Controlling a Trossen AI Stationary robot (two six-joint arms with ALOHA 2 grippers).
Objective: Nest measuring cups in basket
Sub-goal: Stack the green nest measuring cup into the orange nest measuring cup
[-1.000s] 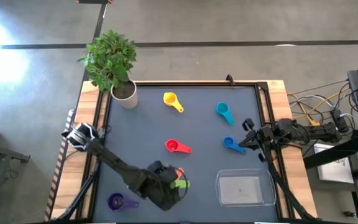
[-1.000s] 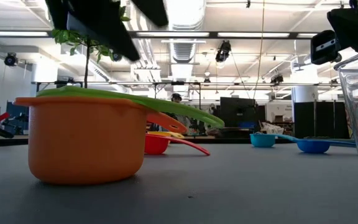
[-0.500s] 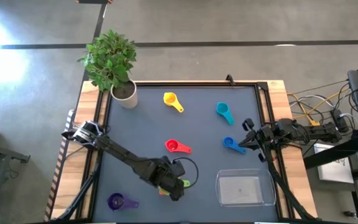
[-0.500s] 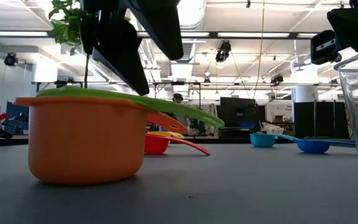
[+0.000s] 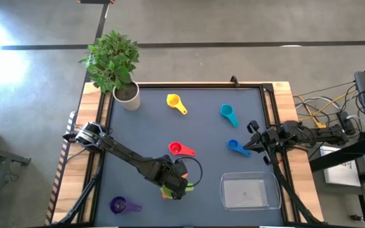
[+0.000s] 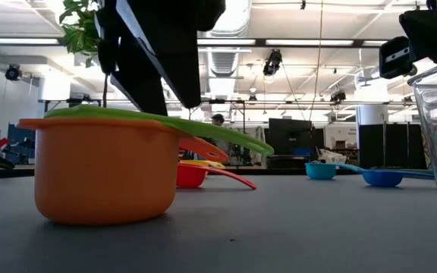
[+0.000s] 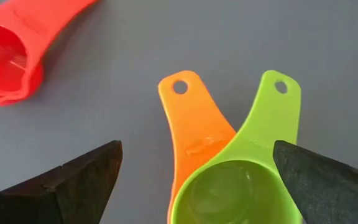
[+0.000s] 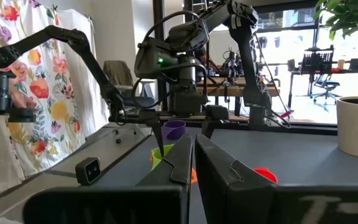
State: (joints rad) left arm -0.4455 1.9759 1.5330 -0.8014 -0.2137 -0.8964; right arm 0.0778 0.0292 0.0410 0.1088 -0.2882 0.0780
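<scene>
Left gripper (image 7: 194, 180) sits directly over the green cup (image 7: 238, 193), jaws spread wide, one finger (image 7: 73, 180) on each side, gripping nothing. Green is nested in the orange cup (image 6: 101, 171); both handles fan out ahead of the fingers, orange beside green. My read: the stack is built outside the basket, so the straddle looks like a lineup to grab the pair by the bowl, or a release after dropping green in. Can't tell which.

Red cup (image 5: 177, 149) is just beyond the stack, close to the gripper. Purple cup (image 5: 119, 204) is near the table's front edge on the left arm's side. Basket (image 5: 249, 192) is on the right at the front, empty, well apart from the stack.

Right gripper (image 8: 192, 163) is clamped shut on nothing, parked at the right edge just beside the blue cup (image 5: 235, 146). Teal cup (image 5: 227, 113) and yellow cup (image 5: 175, 102) lie farther back. No cup is in the basket yet.
</scene>
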